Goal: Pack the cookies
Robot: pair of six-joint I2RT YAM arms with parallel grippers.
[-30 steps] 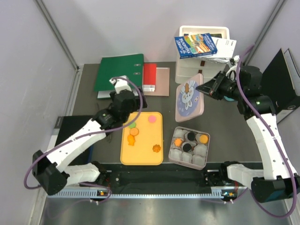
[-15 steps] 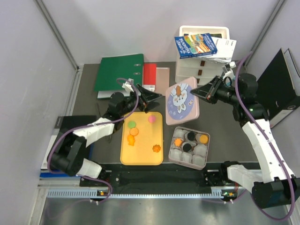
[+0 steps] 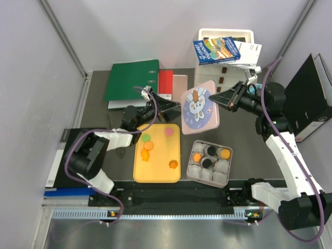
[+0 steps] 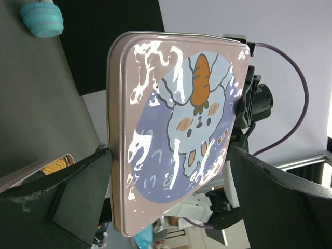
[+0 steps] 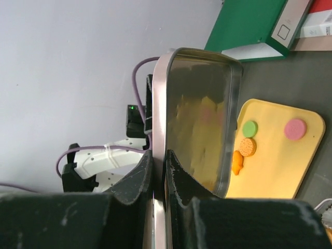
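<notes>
Lid held aloft, cookies split between tray and tin.
The yellow tray (image 3: 155, 175), just below the left gripper (image 3: 174, 110), carries five cookies (image 3: 148, 146): green, pink, three orange. The pink tin (image 3: 231, 155), below the right gripper (image 3: 220, 98), has orange and black ones in paper cups (image 3: 218, 174). The right gripper pinches the tilted rabbit lid (image 3: 200, 107); the left gripper, spread wide, sits just beside its far edge.

Table (image 3: 238, 137): dark grey, flat.
- Back left: green binder (image 3: 131, 79), lying flat.
- Just beside it on the right: red book (image 3: 165, 83), then a brown notebook (image 3: 179, 85), touching.
- Back centre: white drawer unit (image 3: 205, 77), upright.
- Near centre: yellow tray (image 3: 158, 168).
- Just right of the tray: pink tin (image 3: 189, 171), open.
- Just beside the right gripper: teal ridged round piece (image 4: 36, 18) on the bare surface.
</notes>
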